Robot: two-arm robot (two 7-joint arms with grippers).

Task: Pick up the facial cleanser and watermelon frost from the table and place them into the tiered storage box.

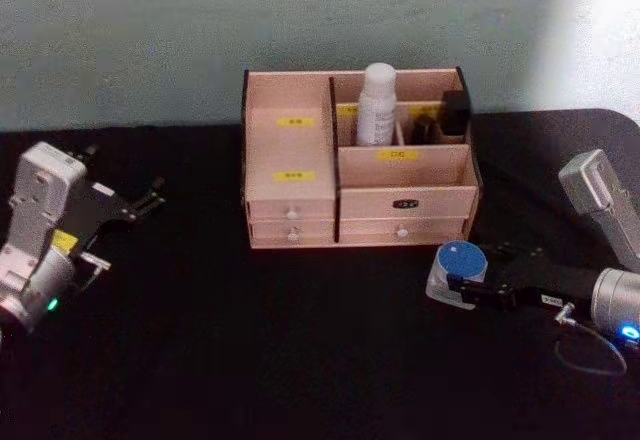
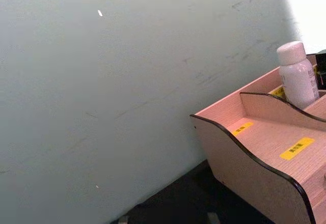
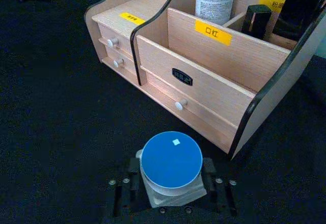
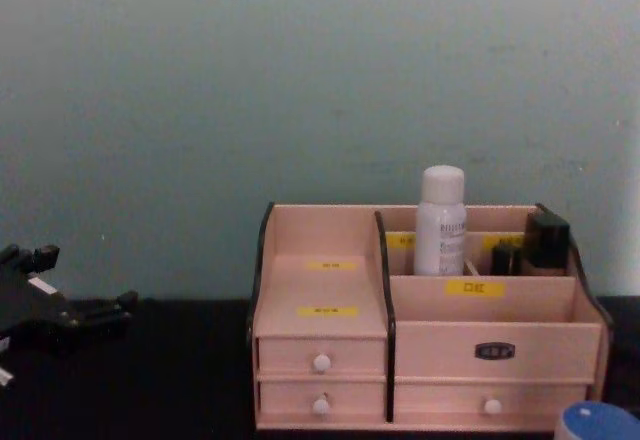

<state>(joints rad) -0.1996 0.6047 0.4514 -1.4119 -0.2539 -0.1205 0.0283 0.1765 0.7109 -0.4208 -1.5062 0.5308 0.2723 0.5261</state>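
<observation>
Collision with the front wall of the box point(image 3: 204, 56) is risked if the blue-lidded jar point(image 3: 171, 159), clamped in the right gripper point(image 1: 470, 282), is carried low; the left gripper point(image 1: 140, 203) is parked aside.

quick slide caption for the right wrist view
Right gripper grips the blue-lidded jar in front of the tiered storage box, white bottle standing inside.

tabletop point(image 1: 250, 360): black, matte, dark across its whole width | tiered storage box point(image 1: 290, 150): stands upright on it at the rear middle, drawer knobs facing forward | watermelon frost jar point(image 1: 460, 262): blue lid, white body, near the box's front right corner; contact with the tabletop cannot be told
</observation>
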